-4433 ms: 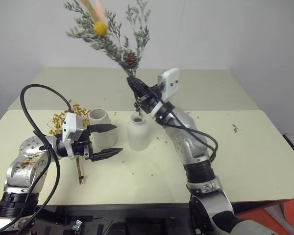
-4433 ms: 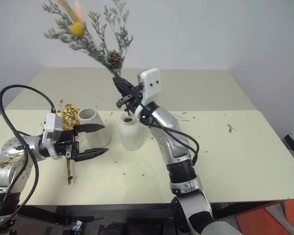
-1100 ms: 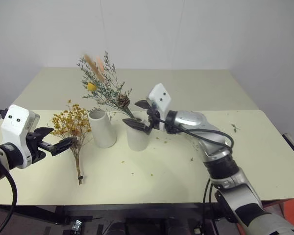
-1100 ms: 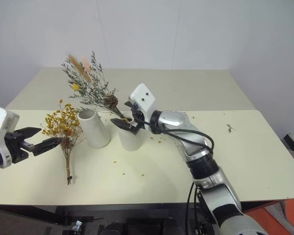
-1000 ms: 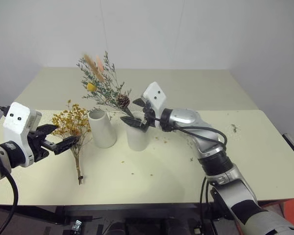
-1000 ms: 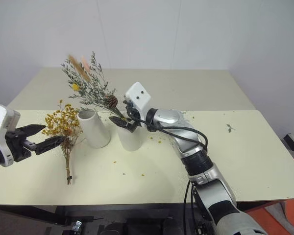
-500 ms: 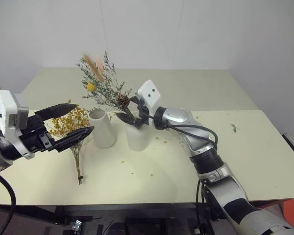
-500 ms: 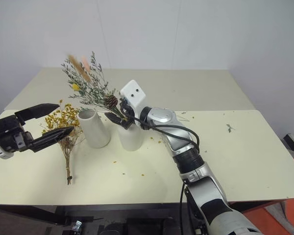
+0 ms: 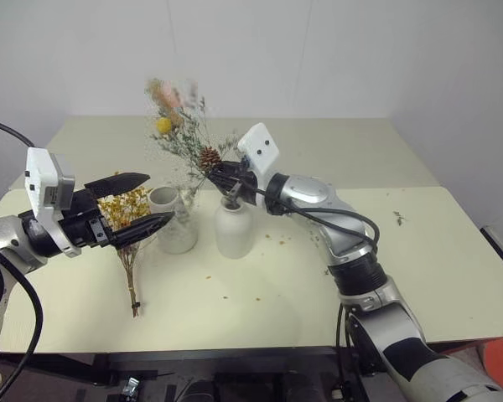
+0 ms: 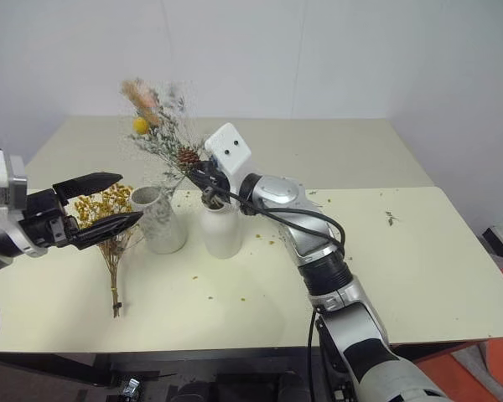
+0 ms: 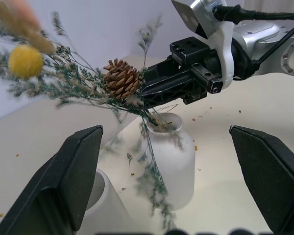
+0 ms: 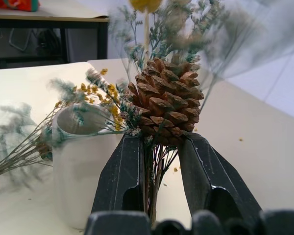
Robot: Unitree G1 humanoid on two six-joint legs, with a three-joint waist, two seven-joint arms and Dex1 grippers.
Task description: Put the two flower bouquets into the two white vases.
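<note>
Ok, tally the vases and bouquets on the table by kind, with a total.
Matte white ceramic vases: 2, wide cylinder, narrow-necked bottle
Dried bouquets: 2, mustard-yellow bunch, grey-green pine-cone sprigs
Total: 4

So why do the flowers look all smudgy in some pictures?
In the left eye view the top of the grey-green bouquet is smeared, likely motion blur; the bottle vase is sharp. In the right wrist view the pine cone is crisp, while the sprigs around it and the cylinder vase look soft.
</note>
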